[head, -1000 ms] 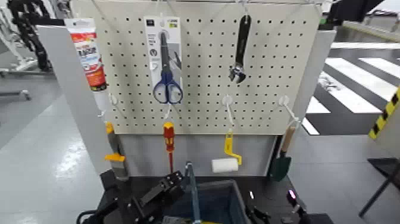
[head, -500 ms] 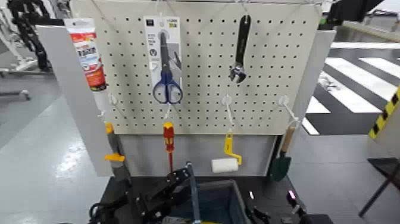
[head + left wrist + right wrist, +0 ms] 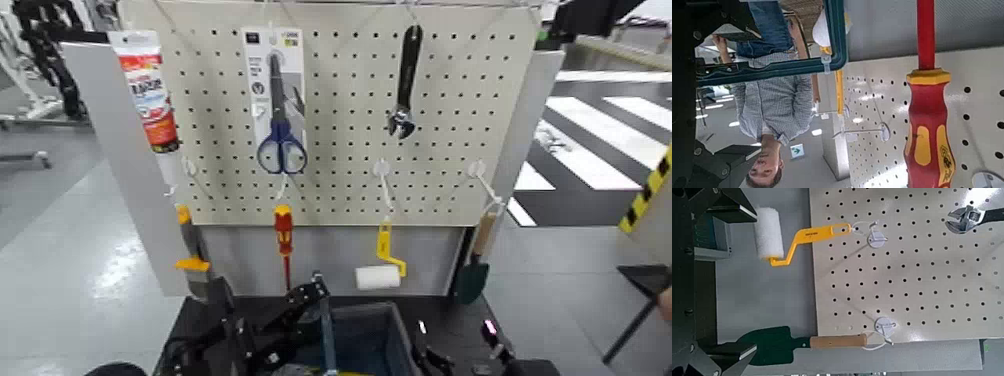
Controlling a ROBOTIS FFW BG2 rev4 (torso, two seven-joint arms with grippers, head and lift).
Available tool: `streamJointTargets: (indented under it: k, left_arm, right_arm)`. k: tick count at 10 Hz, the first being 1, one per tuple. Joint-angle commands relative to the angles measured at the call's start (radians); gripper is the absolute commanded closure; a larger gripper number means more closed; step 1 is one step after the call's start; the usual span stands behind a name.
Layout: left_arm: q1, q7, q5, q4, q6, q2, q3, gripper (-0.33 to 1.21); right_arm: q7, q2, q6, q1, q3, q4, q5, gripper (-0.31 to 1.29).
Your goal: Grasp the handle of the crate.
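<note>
Pegboard (image 3: 340,190) spans upper centre. Left gripper (image 3: 758,92), lower centre, stands open at the handle (image 3: 327,340); misaligned closure could slip. Right gripper (image 3: 756,283), lower right, waits open.

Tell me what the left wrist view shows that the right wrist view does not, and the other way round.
Only the left wrist view: the red-and-yellow screwdriver, a person in a checked shirt, and the crate's handle, crossing between the open jaws of the left gripper.

Only the right wrist view: the green trowel with its wooden grip, the adjustable wrench, and the right gripper, open near the roller and trowel.

Both: the pegboard, white hooks and the yellow-handled roller.
</note>
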Motion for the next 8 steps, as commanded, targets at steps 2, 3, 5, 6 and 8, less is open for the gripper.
streamJointTargets:
  k: [2,3,5,6,8]
  left_arm:
    - [-0.008,0.005,0.004,0.019,0.030,0.000,-0.003,1.12]
    - [-0.008,0.005,0.004,0.020,0.031,0.000,-0.005,1.14]
    - [-0.008,0.007,0.004,0.020,0.035,0.000,-0.009,1.19]
    - [-0.006,0.008,0.004,0.022,0.035,0.001,-0.012,1.19]
    - [-0.005,0.008,0.004,0.020,0.036,0.001,-0.017,1.19]
  right_arm:
    - [0.000,0.000,-0.002,0.000,0.000,0.000,-0.002,0.15]
    - [0.000,0.000,-0.003,0.000,-0.002,0.000,-0.003,0.15]
    - [0.000,-0.001,-0.003,-0.001,0.002,0.003,-0.005,0.15]
    - [0.000,-0.004,-0.005,-0.003,0.002,0.003,-0.006,0.15]
    - [0.000,-0.004,-0.006,-0.003,0.002,0.006,-0.009,0.15]
